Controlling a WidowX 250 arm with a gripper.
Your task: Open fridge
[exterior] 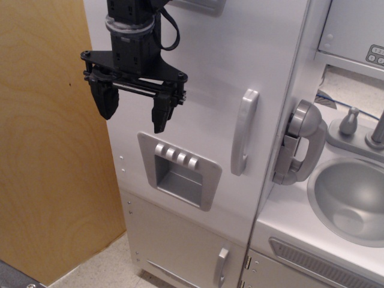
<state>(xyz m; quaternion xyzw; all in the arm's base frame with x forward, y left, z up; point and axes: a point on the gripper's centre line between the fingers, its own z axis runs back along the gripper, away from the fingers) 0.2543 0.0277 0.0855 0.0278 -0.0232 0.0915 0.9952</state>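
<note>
The black gripper (134, 107) hangs in front of the upper left of the fridge (204, 66), fingers pointing down and spread wide, holding nothing. The fridge door is shut, filling the middle of the view. Its curved silver handle (244, 132) sits well off to the right of the claw, while the grey dispenser recess (179, 170) lies just below and right of the fingertips.
</note>
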